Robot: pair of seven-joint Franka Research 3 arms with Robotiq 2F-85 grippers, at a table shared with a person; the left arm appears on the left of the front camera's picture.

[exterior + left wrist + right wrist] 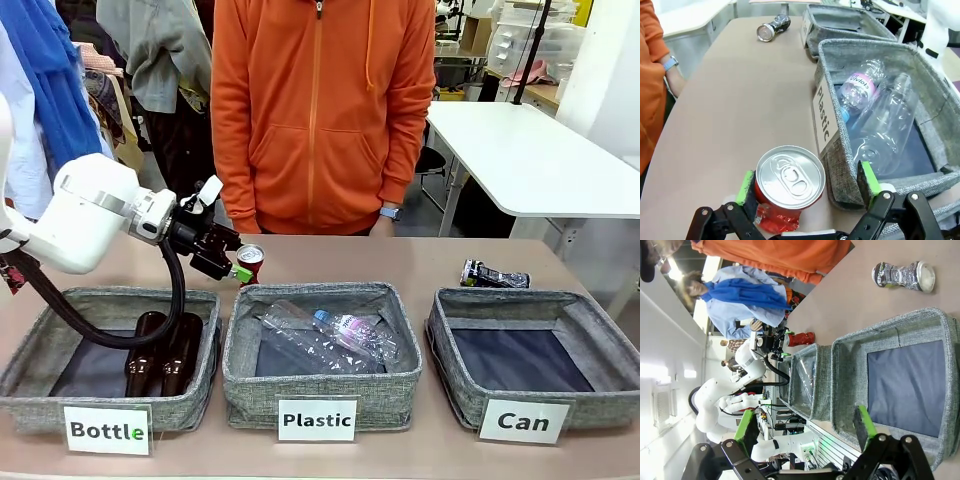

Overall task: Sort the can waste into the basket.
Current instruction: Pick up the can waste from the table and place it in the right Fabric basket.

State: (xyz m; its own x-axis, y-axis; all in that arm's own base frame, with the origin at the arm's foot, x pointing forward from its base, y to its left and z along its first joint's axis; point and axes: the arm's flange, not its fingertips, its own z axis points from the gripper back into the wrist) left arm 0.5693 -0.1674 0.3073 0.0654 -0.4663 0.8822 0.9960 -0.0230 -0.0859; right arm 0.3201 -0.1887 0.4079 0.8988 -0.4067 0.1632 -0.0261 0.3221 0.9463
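Note:
A red can (250, 262) with a silver top (790, 176) stands upright on the table behind the Plastic bin. My left gripper (235, 266) (806, 182) is open around it; the can sits close to one green pad (745, 186), while the other pad (867, 177) hangs over the bin wall, well apart from the can. The crushed dark can (495, 275) (772, 27) (902, 274) lies on its side behind the Can basket (445, 345) (890, 325), which holds nothing. Off to the right of that basket, my right gripper (805, 426) stands open with nothing between its fingers.
The Plastic bin (245, 380) (840, 165) holds clear bottles (330, 335). The Bottle bin (30, 385) holds brown glass bottles (165, 355). A person in an orange hoodie (320, 110) stands at the far edge. A white table (530, 160) is behind on the right.

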